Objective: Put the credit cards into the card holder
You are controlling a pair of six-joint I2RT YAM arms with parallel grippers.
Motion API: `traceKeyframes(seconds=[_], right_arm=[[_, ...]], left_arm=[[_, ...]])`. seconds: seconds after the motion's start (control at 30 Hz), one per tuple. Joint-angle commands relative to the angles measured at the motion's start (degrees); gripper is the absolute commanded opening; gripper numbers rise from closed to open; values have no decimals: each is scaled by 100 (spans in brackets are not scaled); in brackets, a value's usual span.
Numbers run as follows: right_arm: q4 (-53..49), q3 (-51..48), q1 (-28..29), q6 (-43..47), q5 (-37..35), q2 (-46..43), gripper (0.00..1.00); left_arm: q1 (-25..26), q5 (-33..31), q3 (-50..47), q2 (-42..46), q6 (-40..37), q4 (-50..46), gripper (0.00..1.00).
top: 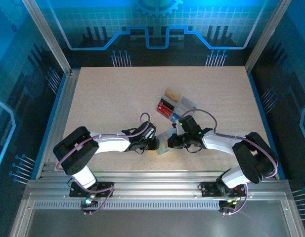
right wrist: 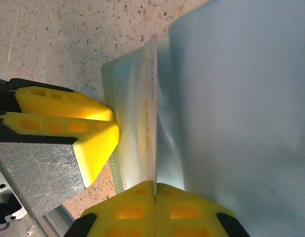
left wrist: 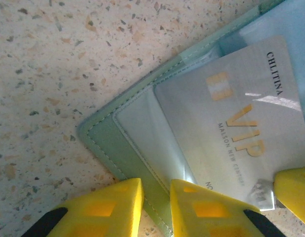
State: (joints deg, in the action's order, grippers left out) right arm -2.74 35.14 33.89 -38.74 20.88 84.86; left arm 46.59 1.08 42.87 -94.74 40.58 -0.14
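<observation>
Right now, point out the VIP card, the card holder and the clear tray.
VIP card (left wrist: 231, 123), left wrist view, on its pale face by the gold lettering.
card holder (left wrist: 105, 143), left wrist view, on its green stitched corner.
clear tray (top: 187, 103), top external view, on its pale right-hand part.

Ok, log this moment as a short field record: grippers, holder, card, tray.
left gripper: shut on edge of sage-green card holder
right gripper: shut on the pale grey VIP card
VIP card: over the holder's clear pocket, insertion unclear
card holder: open on the speckled table
clear tray: beyond both grippers, gold, red and blue cards inside
</observation>
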Motion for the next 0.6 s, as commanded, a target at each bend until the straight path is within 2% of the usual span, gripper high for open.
traceKeyframes(seconds=[0.0, 0.07, 0.27, 0.37, 0.57], right_arm=[[46, -92, 250, 23, 125, 262, 0], [14, -73, 249, 54, 161, 326, 0], [-408, 105, 263, 223, -45, 174, 27], [-686, 209, 275, 316, -186, 0, 38], [-1237, 469, 276, 566, -472, -153, 48]], left_arm=[[126, 272, -271, -78, 39, -870, 24], [116, 274, -254, 1, 12, -921, 24], [-59, 597, -268, 263, 27, -821, 24], [-227, 819, -350, 447, 56, -705, 25], [-460, 1145, -384, 687, -6, -662, 26]])
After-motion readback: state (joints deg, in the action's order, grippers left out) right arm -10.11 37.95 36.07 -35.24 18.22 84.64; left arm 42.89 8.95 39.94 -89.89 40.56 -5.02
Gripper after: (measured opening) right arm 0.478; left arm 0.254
